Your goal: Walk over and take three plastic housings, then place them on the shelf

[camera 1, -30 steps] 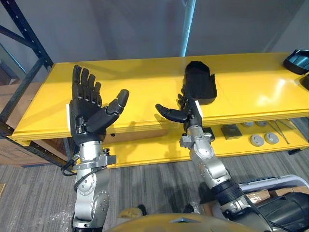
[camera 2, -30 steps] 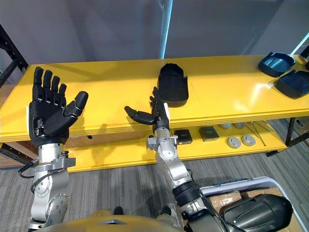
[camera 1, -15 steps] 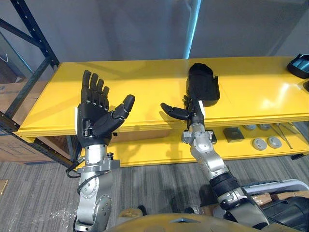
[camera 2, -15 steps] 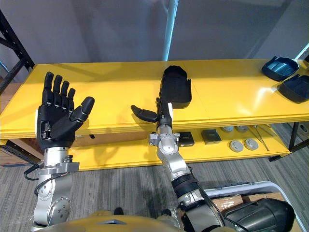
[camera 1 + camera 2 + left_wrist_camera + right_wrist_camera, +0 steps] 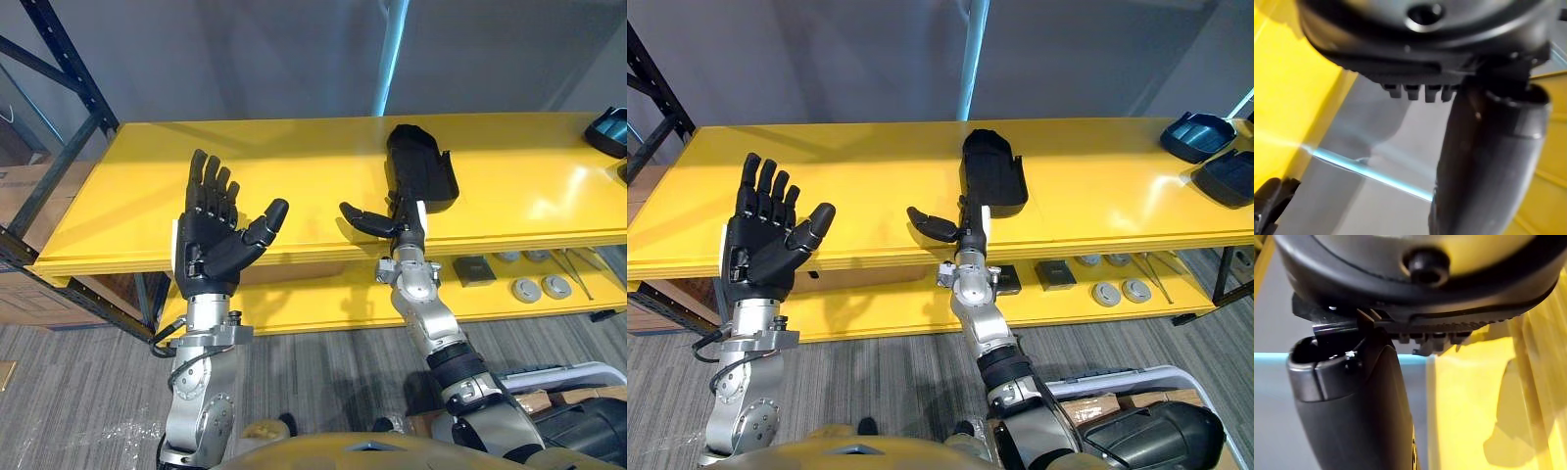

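Observation:
A black plastic housing (image 5: 421, 176) lies on the yellow top shelf (image 5: 294, 166), near its front edge at the middle. My right hand (image 5: 404, 223) stands open right at the housing's near end, fingers straight up against it and thumb (image 5: 1352, 406) pointing left; whether they touch I cannot tell. My left hand (image 5: 217, 240) is raised in front of the shelf's left half, palm facing inward, fingers spread and empty, its thumb (image 5: 1488, 161) straight. Two more dark housings (image 5: 1190, 130) rest at the shelf's far right end.
A lower yellow shelf (image 5: 882, 313) carries small grey blocks (image 5: 1055, 275) and round discs (image 5: 1102, 291) on its right part. A dark rack upright (image 5: 69, 69) stands at the left. A blue-lit pole (image 5: 392, 49) rises behind the shelf.
The view has barely shifted. My right hand has closed in on the housing's near end. My left hand has drifted right, still open.

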Controlling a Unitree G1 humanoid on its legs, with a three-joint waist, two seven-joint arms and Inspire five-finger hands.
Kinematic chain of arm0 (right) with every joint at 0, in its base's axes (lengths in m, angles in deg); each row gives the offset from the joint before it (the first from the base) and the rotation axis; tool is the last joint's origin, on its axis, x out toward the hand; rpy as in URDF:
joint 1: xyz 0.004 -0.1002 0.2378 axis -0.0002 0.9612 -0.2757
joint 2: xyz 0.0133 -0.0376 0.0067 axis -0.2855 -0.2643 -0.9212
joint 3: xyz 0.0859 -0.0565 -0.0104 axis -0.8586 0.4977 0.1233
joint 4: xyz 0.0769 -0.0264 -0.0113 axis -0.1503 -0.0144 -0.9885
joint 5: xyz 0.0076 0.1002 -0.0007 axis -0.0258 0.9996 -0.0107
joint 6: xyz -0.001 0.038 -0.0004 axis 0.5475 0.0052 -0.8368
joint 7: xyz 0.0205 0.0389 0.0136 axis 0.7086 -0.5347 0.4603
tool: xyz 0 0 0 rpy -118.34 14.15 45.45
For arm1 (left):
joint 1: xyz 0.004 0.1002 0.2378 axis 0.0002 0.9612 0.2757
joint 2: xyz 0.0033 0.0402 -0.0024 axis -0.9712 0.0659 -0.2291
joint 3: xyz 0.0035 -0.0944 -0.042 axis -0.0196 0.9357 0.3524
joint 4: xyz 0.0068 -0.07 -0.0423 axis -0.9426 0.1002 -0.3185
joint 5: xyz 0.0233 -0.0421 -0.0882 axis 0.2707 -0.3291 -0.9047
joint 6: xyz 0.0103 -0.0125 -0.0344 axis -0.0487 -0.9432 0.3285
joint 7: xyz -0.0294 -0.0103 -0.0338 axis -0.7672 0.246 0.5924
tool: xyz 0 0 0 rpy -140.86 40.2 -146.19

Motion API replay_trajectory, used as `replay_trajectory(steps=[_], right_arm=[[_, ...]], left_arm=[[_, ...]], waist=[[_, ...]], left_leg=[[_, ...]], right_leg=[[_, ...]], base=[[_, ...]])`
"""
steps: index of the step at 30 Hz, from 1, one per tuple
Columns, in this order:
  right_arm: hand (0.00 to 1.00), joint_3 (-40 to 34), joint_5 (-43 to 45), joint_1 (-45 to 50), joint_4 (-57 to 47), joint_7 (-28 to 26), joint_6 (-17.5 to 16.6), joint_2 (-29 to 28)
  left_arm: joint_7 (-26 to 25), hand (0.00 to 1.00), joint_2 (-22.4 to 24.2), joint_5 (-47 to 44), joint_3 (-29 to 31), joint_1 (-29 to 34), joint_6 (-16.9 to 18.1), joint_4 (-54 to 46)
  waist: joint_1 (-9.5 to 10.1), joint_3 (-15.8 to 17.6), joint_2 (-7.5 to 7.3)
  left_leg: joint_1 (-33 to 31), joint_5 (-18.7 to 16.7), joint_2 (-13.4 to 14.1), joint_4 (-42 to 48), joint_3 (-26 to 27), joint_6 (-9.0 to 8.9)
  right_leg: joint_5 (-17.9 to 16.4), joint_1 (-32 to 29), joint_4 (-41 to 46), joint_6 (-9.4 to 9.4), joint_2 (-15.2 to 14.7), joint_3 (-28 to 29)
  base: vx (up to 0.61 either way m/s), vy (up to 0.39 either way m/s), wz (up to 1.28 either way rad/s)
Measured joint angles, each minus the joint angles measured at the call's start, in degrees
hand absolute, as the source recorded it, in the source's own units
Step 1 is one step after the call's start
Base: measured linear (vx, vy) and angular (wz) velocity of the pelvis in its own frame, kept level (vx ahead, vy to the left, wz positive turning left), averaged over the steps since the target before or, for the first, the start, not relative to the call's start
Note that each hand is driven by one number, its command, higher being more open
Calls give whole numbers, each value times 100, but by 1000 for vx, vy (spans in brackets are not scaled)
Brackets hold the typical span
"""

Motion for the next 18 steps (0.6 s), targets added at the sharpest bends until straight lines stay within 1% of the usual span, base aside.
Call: replay_trajectory(steps=[9, 12, 14, 15, 17, 18], right_arm=[[100, -3, -6, 1, 0, -37, -14, -1], [100, -32, 1, 4, 0, -296, -68, 1], [100, -32, 1, 32, -18, -615, -204, 2], [100, -30, -1, 63, -79, -679, -207, 9], [100, -27, -1, 458, -809, -824, -219, 53], [100, -26, 0, 777, -1378, -904, -267, 73]], left_arm=[[4, 100, 0, 1, 3, -9, 0, 0], [4, 100, -3, 2, 4, -9, -1, 0], [4, 100, -9, 7, 10, -9, -1, 0], [4, 100, -14, 12, 10, -9, -1, 0], [1, 100, -42, 82, 33, 2, 0, -3], [-1, 100, -51, 81, 82, 26, 1, -3]], waist=[[-5, 57, -9], [-8, 58, -10], [-15, 62, -13], [-19, 64, -14], [-1, 78, -21], [-9, 87, -30]], left_leg=[[8, -5, 4, 2, 23, 0], [10, -7, 6, 2, 31, 0], [11, -15, 14, 7, 48, -5], [12, -21, 17, 11, 55, -8], [7, -61, 28, 16, 69, -56], [6, -76, 35, 20, 87, -56]], right_leg=[[0, -2, 0, 0, 3, 21], [0, -4, 0, 0, 4, 27], [0, -7, -1, 0, 10, 40], [0, -8, -2, 0, 13, 45], [-6, -9, -12, -7, 20, 46], [-9, -15, -18, -10, 21, 58]], base=[[0, 0, 0], [0, 0, 0], [0, 0, 0], [0, 0, 0], [0, 0, 0], [0, 0, -5]])
